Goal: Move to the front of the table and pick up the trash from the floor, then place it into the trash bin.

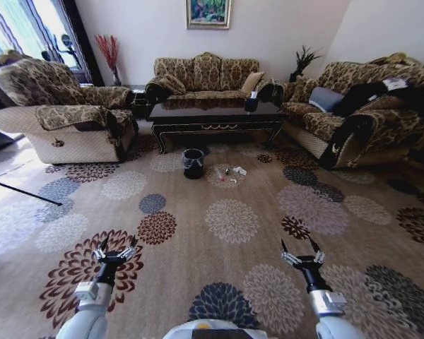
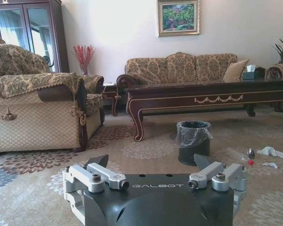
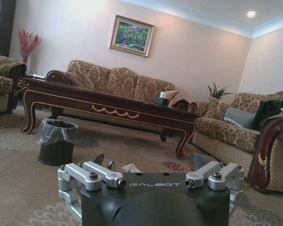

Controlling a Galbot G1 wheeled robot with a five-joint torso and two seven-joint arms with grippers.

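Left gripper (image 1: 115, 251): held low over the floor at the near left of the head view, jaws spread apart and holding nothing. Also seen from its own wrist camera (image 2: 151, 162), pointing toward the bin and the desk.
Right gripper (image 1: 301, 251): level with the left one on the near right, jaws likewise apart and empty. Its wrist camera (image 3: 150, 160) looks toward the desk's right end.
Floor (image 1: 198, 233): beige carpet with round flower medallions, running from under both grippers to the seating.
Desk (image 1: 215, 113): long, low, dark glossy wood with gold trim, well ahead of both sets of jaws, standing between the two side seats and in front of the far sofa.
Trash bin (image 1: 193, 162): small, round and black with a clear liner at the rim, upright on the carpet just in front of the desk, ahead of the jaws and nearer the left gripper's line.
Trash (image 1: 230, 173): a few small pieces on a pale medallion just beside the bin, on the right gripper's side of it, well apart from both jaws. The left wrist view shows a small shiny item, a small red piece and white paper bits (image 2: 270, 152) lying together.
Sofa (image 1: 205, 74): patterned, against the back wall behind the desk.
Armchair (image 1: 63, 113): patterned, to the left of the desk.
Tissue box (image 1: 251, 102): on the desk's right part.
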